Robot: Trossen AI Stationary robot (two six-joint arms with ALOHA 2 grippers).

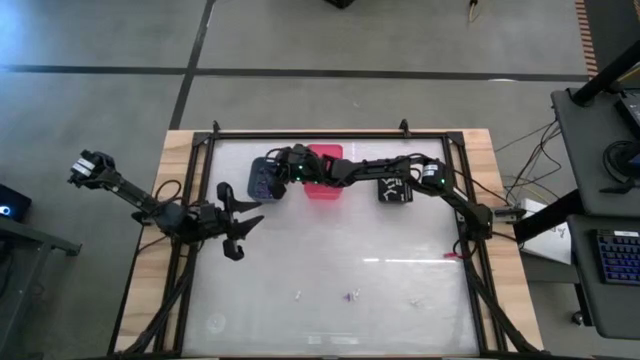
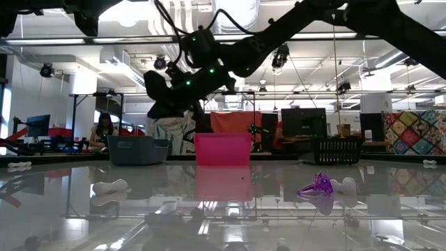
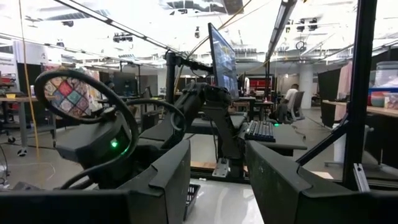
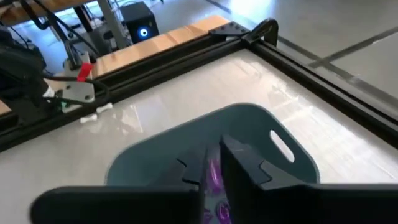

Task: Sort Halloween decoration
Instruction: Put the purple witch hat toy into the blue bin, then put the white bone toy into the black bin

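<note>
At the high view's upper centre, the right gripper (image 4: 212, 171) hangs over the blue-grey bin (image 4: 155, 152), fingers nearly together around a purple trinket (image 4: 214, 177). Likely light, rigid and slippery, it wants pinching across its body. The left gripper (image 1: 238, 222) waits spread at mid-left.

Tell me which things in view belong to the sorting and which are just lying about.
Belongs to the job:
- purple trinket between the right gripper fingers, over the blue-grey bin
- pink bin, black bin
- purple trinket on the table, white trinkets
- left gripper, open, waiting at the table's left

Just lying about:
- keyboard on the side desk
- monitor behind the table
</note>
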